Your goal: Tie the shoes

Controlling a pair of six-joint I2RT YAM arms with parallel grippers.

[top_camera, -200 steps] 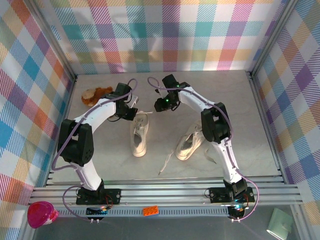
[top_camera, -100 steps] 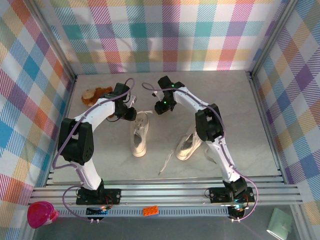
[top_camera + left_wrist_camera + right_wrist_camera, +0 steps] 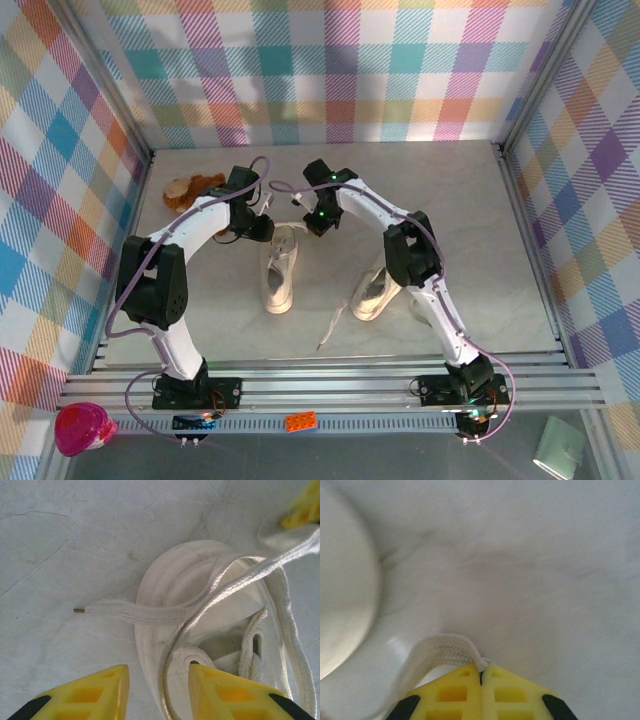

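Right claw is clenched on a white lace, pinched right at the fingertips. Compared with a second ago it's come down and shifted slightly toward the arm bases, with its elbow swinging over toward the plush toy. Meanwhile the left claw has hardly budged, and both shoes are sitting where they were. The left-hand shoe lies on the desk to the right of the plush toy and a bit nearer the arm bases. Its long axis runs pretty much straight near-to-far, open end toward the bases, rounded toe end pointing away. The right-hand shoe is further out from the plush toy on that same side, tilted so its long axis goes near-left to far-right. Can't tell toe from heel on that one, since the right arm crosses over it. The left claw is released, fingers part open, low over the left-hand shoe's far end on the plush toy's side. One finger is over bare desk and the other over the shoe, with a lace strand running between them. The left arm bows out toward the plush toy, then hooks back in. The right arm reaches far, folds at the elbow and stretches across toward the plush toy.
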